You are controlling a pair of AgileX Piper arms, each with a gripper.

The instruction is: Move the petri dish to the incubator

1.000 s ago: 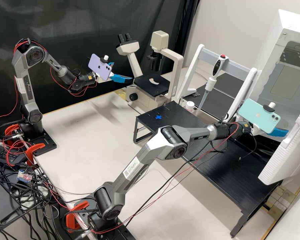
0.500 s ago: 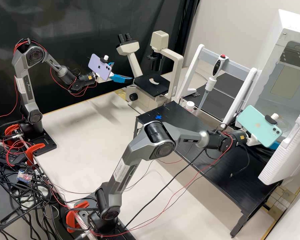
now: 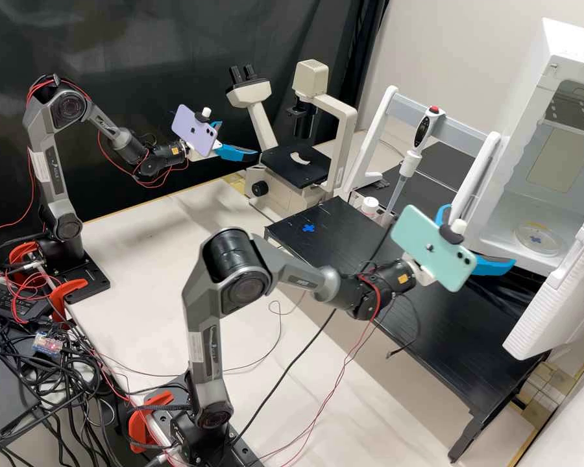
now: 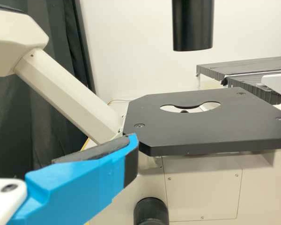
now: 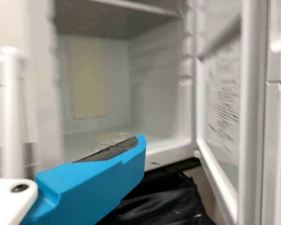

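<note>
The petri dish (image 3: 537,240) is seen inside the incubator (image 3: 574,48), on its floor near the front opening. It is laid flat, with a broad face turned upward; its outline is round, so no single long axis can be picked out and no heading can be read. A blue cross mark (image 3: 535,239) is seen within its outline. The incubator's door (image 3: 568,279) is swung open.

The right gripper (image 3: 480,235) is held just outside the incubator's opening, its two blue fingers (image 3: 493,264) spread wide and directed toward the incubator. In the right wrist view, a dark pad (image 5: 107,152) is seen along one finger, and black material (image 5: 159,201) is bunched below the incubator's front edge.

The left gripper (image 3: 239,139) is held well apart from the incubator, beside the microscope (image 3: 292,165), with its fingers likewise set wide. In the left wrist view, one fingertip (image 4: 131,145) is seen close to the microscope's black stage (image 4: 192,126).

A pipette (image 3: 411,162) is held upright, slightly tilted, on a white frame (image 3: 376,130) between the microscope and the incubator. A black platform (image 3: 435,337) is stretched out below the incubator, and a white-capped bottle (image 3: 370,205) is placed farther from the incubator than the pipette.
</note>
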